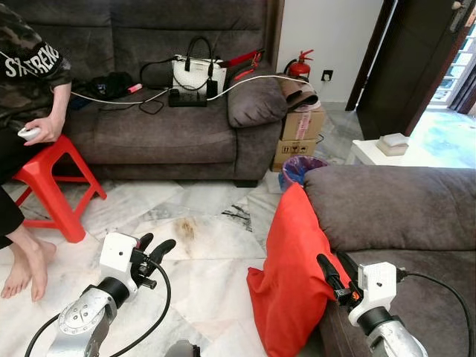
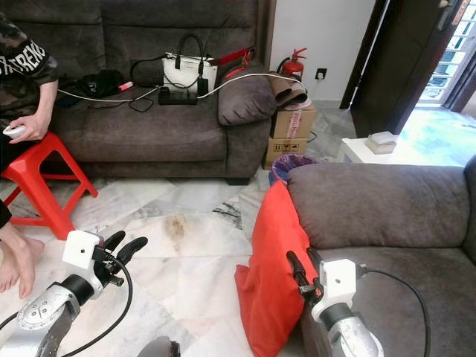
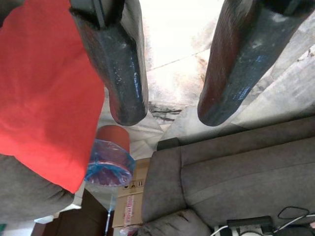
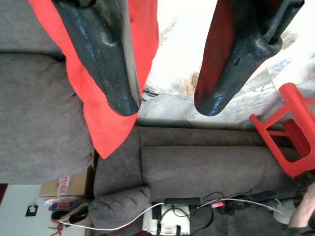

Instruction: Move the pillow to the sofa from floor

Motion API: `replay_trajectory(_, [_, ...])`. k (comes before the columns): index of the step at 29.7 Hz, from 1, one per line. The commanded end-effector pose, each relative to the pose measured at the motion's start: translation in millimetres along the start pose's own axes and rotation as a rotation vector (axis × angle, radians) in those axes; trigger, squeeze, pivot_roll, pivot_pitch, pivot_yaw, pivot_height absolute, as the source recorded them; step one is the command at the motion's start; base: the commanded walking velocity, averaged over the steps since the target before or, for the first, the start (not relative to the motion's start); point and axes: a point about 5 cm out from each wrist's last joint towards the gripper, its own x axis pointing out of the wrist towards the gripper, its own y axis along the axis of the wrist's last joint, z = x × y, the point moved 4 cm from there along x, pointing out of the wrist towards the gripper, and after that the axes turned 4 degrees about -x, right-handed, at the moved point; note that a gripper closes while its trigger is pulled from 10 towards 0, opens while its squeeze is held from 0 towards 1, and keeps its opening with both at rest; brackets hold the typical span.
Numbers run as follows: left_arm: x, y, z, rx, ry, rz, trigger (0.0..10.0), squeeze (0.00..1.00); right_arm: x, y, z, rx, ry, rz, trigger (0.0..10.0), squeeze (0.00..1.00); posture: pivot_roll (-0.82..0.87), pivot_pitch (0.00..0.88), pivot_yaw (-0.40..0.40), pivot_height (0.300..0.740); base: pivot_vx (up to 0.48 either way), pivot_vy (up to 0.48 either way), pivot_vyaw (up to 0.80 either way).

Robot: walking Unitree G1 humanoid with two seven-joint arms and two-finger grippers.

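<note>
A red pillow [image 1: 294, 271] stands on edge on the marble floor, leaning against the front of the grey sofa [image 1: 401, 216] at my right. My right gripper [image 1: 334, 266] is open right beside the pillow's upper right edge, over the sofa seat, with nothing between its fingers. My left gripper [image 1: 154, 248] is open above the bare floor, well to the left of the pillow. The pillow [image 3: 47, 93] also shows in the left wrist view, and the pillow [image 4: 106, 93] lies behind one finger in the right wrist view.
A second grey sofa [image 1: 163, 126] runs along the back with a white handbag [image 1: 198, 73], cables and a power strip on it. A person sits at far left by a red stool [image 1: 56, 182]. Cardboard boxes [image 1: 301, 134], a bin [image 1: 301, 167] and a fire extinguisher [image 1: 299, 67] stand between the sofas.
</note>
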Motion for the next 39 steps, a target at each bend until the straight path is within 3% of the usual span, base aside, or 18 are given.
replay_trajectory(1, [-1.0,2.6,-1.2,0.009,0.007,0.009,10.0,0.0,-0.4,-3.0,-1.3,0.011,0.001,-0.007,10.0,0.0,0.1,0.074,-0.011,0.619,0.0,0.0,0.0])
replay_trajectory(39, [-1.1,1.7,-0.6,0.012,0.007,0.005,10.0,0.0,0.7,-8.4,-3.6,0.007,0.006,-0.039,10.0,0.0,0.1,0.078,-0.018,0.619,0.0,0.0,0.0])
